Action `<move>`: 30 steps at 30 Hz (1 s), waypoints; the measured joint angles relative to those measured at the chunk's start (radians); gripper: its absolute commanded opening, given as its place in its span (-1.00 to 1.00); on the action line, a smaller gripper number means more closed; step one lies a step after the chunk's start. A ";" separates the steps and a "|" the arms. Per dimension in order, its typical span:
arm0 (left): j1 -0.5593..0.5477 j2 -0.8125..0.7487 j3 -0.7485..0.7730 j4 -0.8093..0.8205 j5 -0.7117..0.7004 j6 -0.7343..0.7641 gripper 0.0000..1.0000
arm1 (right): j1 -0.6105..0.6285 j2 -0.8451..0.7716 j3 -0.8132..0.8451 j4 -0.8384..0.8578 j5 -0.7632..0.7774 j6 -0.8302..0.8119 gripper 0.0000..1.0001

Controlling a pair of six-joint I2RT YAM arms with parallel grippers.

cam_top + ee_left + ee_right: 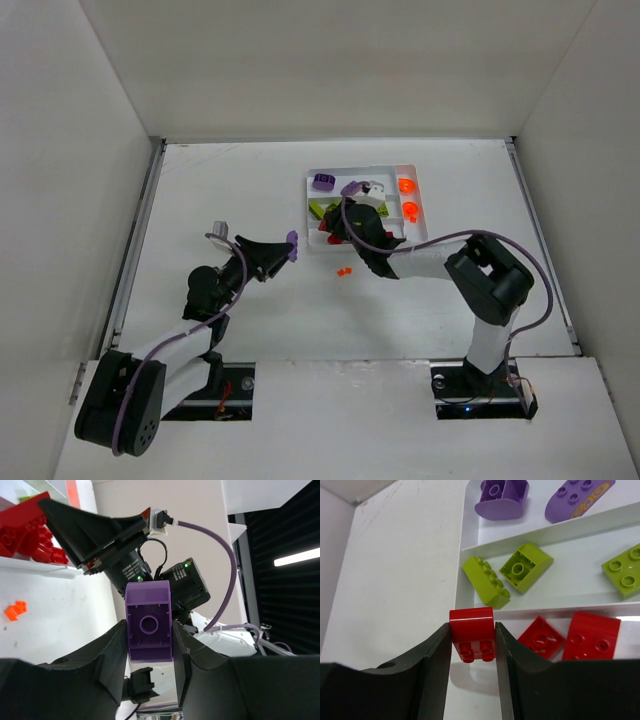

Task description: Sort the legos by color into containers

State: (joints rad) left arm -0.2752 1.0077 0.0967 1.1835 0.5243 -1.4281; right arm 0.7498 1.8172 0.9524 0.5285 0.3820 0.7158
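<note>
Delivery next: our left jaws grip a purple brick [149,625], our right jaws a red brick [472,632], each needing its matching slot in the tray [575,577].

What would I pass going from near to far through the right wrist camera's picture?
The right gripper clamping a red brick → lime green bricks → purple bricks.

A robotics lab cell: white panels [340,60] box in a table [230,180] bearing two arms [485,285].
</note>
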 measured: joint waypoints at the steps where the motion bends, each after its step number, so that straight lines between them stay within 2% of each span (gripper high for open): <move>1: 0.000 -0.010 -0.001 -0.017 -0.005 0.014 -0.63 | 0.005 0.018 0.014 0.005 0.020 0.018 -0.49; 6: -0.007 -0.040 -0.002 -0.097 -0.029 0.082 -0.63 | 0.018 0.059 0.029 0.012 0.077 0.095 -0.43; 8: -0.013 -0.044 -0.002 -0.119 -0.041 0.100 -0.63 | 0.023 0.059 0.029 0.011 0.087 0.117 -0.22; 10: -0.019 -0.044 -0.001 -0.143 -0.053 0.117 -0.63 | 0.026 0.059 0.028 0.012 0.091 0.131 0.09; 12: -0.028 -0.043 0.000 -0.161 -0.065 0.133 -0.63 | 0.031 0.056 0.024 0.011 0.097 0.140 0.24; 18: -0.089 -0.032 0.052 -0.232 -0.127 0.178 -0.64 | 0.034 -0.040 -0.045 0.002 0.098 0.128 0.26; 20: -0.117 -0.027 0.089 -0.262 -0.159 0.204 -0.64 | 0.029 -0.107 -0.087 0.003 0.098 0.119 0.23; 21: -0.131 -0.022 0.111 -0.280 -0.175 0.220 -0.64 | 0.024 -0.152 -0.116 0.003 0.099 0.111 0.14; 25: -0.207 0.052 0.262 -0.403 -0.266 0.322 -0.64 | -0.028 -0.371 -0.245 -0.005 0.096 0.056 -0.41; 27: -0.254 0.131 0.380 -0.481 -0.315 0.399 -0.64 | -0.078 -0.491 -0.297 -0.023 0.099 0.031 -0.59; 30: -0.307 0.295 0.599 -0.610 -0.383 0.519 -0.64 | -0.163 -0.636 -0.338 -0.082 0.101 0.010 -0.65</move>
State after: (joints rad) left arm -0.5819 1.3029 0.6960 0.5739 0.1417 -0.9092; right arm 0.5865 1.1809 0.6147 0.4465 0.4835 0.7258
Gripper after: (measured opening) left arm 0.334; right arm 0.184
